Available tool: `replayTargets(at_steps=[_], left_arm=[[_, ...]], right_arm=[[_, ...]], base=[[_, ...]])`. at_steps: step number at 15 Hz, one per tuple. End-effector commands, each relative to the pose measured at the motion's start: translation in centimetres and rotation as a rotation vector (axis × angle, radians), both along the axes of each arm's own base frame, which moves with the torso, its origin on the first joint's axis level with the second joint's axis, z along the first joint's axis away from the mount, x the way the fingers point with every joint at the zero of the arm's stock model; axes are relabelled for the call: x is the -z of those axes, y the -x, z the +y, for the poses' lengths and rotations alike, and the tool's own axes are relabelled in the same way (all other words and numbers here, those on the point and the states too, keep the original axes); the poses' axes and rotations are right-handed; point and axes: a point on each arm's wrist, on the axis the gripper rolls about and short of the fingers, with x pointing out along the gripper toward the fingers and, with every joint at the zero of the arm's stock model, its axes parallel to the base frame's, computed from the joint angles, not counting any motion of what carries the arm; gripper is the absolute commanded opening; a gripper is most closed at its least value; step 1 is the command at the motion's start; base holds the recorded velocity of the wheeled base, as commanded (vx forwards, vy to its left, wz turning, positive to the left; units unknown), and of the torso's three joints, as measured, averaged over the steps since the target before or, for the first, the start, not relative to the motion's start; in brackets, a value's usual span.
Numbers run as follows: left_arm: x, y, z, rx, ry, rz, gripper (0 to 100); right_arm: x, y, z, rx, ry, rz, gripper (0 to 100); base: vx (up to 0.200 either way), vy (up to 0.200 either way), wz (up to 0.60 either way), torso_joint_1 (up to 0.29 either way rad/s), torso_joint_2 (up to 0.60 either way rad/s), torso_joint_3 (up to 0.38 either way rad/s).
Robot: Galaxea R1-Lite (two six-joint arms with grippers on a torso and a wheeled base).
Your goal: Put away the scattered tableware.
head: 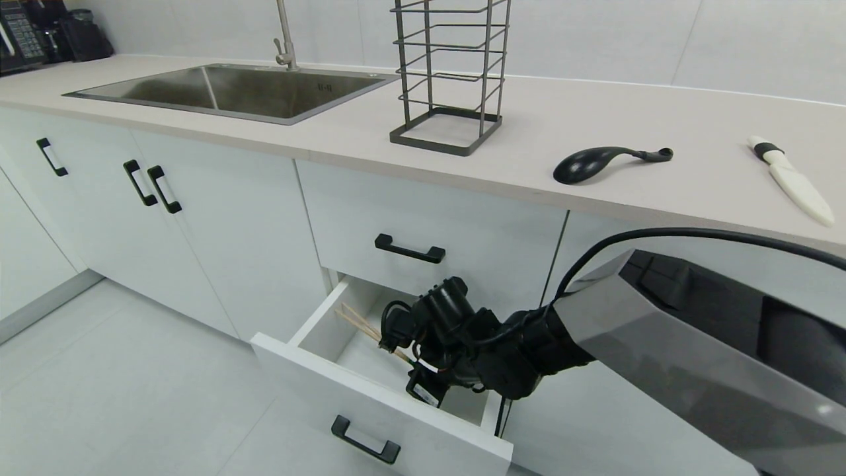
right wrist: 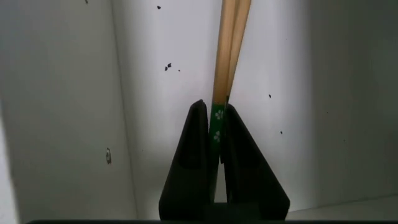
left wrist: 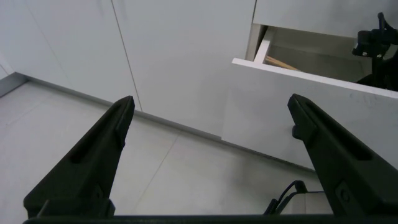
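My right gripper [head: 396,337] reaches down into the open lower drawer [head: 370,396] and is shut on a pair of wooden chopsticks [right wrist: 229,50], pinched at their green ends between the two black fingers [right wrist: 198,149]. The chopsticks [head: 360,322] slant toward the drawer's back left corner. On the countertop [head: 529,112] lie a black ladle [head: 598,162] and a white knife [head: 790,178] with a black band. My left gripper [left wrist: 211,124] hangs open low above the floor, facing the cabinet front, with nothing between its fingers; the open drawer [left wrist: 311,68] is ahead of it.
A dark wire rack [head: 449,73] stands on the counter beside the steel sink [head: 231,89] and faucet [head: 285,39]. Above the open drawer is a closed drawer with a black handle [head: 410,250]. Cabinet doors [head: 165,211] run to the left. Grey floor tiles [head: 132,396] lie below.
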Motion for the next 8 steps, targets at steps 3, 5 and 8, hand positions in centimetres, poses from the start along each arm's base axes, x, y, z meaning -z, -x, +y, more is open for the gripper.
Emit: replayTargets(at_steps=[3,5,8], left_arm=[[0.0,0.0,0.0,-0.001,0.000,0.001,100],[0.0,0.0,0.0,0.000,0.000,0.001,100],[0.0,0.0,0.0,0.000,0.000,0.001,100]], right_arm=[[1.4,0.7,0.8,-0.031,0.016,0.023,0],[1.2,1.2,1.3,-0.061,0.007,0.019,0],[1.1,1.5,1.4,-0.073,0.008,0.021,100]], base=[[0.000,0.000,0.00,0.000,0.00,0.000],[0.000,0.000,0.00,0.000,0.00,0.000],[0.000,0.000,0.00,0.000,0.00,0.000]])
